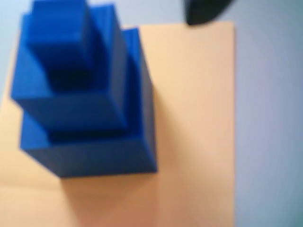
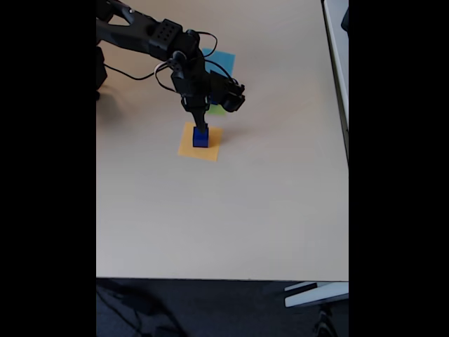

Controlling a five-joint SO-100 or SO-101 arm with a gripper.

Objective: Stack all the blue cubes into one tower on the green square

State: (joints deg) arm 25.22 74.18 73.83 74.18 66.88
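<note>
Three blue cubes (image 1: 80, 94) stand stacked as a tower, largest at the bottom, on an orange patch (image 1: 194, 118), not on the green square. In the fixed view the tower (image 2: 200, 137) rises from that orange patch (image 2: 210, 150), and my gripper (image 2: 200, 126) points straight down onto its top. A dark fingertip (image 1: 203, 12) shows at the top edge of the wrist view, apart from the cubes. The green square (image 2: 217, 110) peeks out from behind the gripper, just beyond the orange patch. The jaws stand part open.
A light-blue patch (image 2: 224, 60) lies past the green one, partly under the arm and its cables. The beige table (image 2: 231, 210) ends at an edge on the right and at the front.
</note>
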